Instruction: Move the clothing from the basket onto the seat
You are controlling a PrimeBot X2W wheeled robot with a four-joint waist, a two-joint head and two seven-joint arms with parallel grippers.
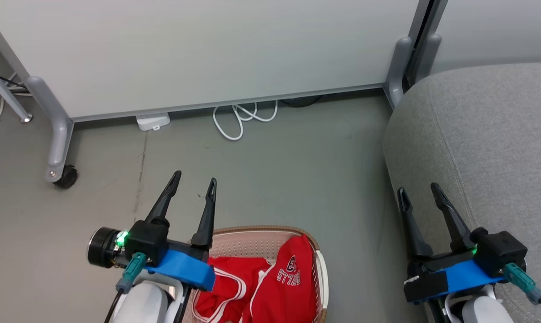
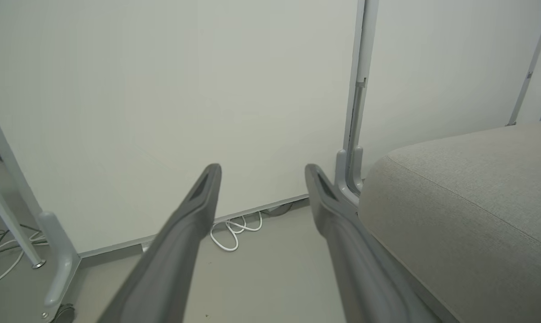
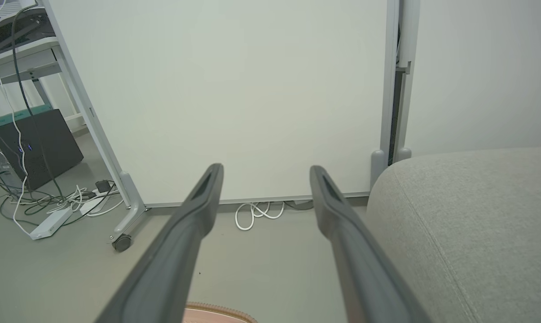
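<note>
Smooth grey floor (image 1: 270, 170), white wheeled panel (image 1: 207, 49) behind, coiled cable (image 1: 241, 119) at base. Red clothing (image 1: 283, 287) heaped in perforated cream basket (image 1: 248, 246), woven-look rim, L of grey fabric seat (image 1: 486, 134). L gripper (image 1: 195, 178) & R gripper (image 1: 417, 188) spread, empty.

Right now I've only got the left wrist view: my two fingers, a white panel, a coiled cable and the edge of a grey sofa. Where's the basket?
Observer: The basket stands on the floor at the bottom of the head view, between the two arms, close beside the left gripper, whose fingers point past it.
Operator: Is anything in it?
Observer: Yes, the red clothing lies heaped inside, with one piece draped up against the right wall.
Operator: And my other arm?
Observer: The right gripper is open and empty, showing against the near edge of the seat.
</note>
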